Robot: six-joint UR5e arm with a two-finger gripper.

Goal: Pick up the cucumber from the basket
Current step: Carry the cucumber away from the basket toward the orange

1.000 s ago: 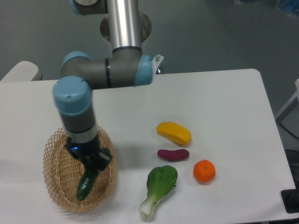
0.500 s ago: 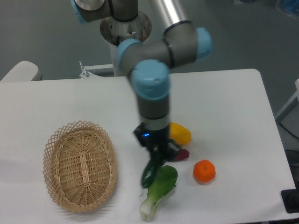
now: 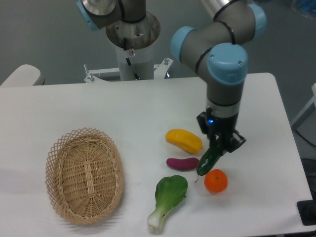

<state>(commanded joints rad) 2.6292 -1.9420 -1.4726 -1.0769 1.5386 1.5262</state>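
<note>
Cucumber (image 3: 209,160) hangs tilted in the gripper (image 3: 220,146), whose fingers are clamped on its upper end, well clear of the basket (image 3: 85,175) at 9 o'clock. Its tip sits just above the orange (image 3: 216,181); a purple vegetable (image 3: 182,163), yellow fruit (image 3: 183,140) and bok choy (image 3: 168,196) lie nearby. No writing is legible.

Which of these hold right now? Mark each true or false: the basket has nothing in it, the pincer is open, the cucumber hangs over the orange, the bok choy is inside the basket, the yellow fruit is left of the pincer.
1. The basket has nothing in it. True.
2. The pincer is open. False: it is shut on the cucumber.
3. The cucumber's lower end appears just above the orange. True.
4. The bok choy is inside the basket. False: it lies on the table, right of the basket.
5. The yellow fruit is left of the pincer in the image. True.
</note>
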